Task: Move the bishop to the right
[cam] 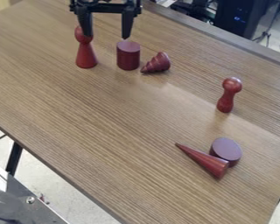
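The gripper (pixel 107 33) hangs over the table's far left part, its two fingers spread apart with nothing between them. Its left finger overlaps the head of an upright red piece (pixel 86 57) with a round top and flared base; whether they touch, I cannot tell. Another upright piece (pixel 229 94), slimmer at the waist with a round head, stands at the right. Which of these two is the bishop I cannot tell from their shapes.
Below the right finger stands a dark red cylinder (pixel 128 55), with a ridged cone (pixel 157 63) lying beside it. Nearer the front right, a smooth cone (pixel 204 160) lies against another cylinder (pixel 226 151). All are on the wooden table (pixel 107 118).
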Motion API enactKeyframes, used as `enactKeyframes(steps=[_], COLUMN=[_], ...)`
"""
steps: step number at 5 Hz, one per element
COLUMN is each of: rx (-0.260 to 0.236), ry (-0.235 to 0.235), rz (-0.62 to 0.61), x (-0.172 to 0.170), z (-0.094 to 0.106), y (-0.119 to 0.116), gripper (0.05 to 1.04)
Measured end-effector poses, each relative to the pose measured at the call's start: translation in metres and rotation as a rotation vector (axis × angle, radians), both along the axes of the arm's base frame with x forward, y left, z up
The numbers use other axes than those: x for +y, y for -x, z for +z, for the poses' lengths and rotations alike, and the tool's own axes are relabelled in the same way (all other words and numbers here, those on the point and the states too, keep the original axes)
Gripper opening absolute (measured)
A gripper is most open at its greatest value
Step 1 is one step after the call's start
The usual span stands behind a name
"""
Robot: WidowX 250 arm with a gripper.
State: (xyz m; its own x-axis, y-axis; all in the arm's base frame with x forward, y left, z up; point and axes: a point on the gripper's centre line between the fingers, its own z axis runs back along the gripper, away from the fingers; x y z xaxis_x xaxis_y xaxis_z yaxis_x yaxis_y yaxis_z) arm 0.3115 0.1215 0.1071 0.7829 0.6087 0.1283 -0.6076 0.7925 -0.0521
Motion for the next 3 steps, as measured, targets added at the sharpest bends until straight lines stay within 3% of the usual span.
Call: enactKeyframes(steps=[1,2,3], rx=[-0.006,-0.024,-0.047], ry=[0.057,0.047,0.021], rz=[0.044,0.069,0.017], x=[0.009,0.021,0.028], z=[-0.009,-0.013,-0.009], y=[0.011,0.015,0.008], gripper=[1.001,1.001,1.001])
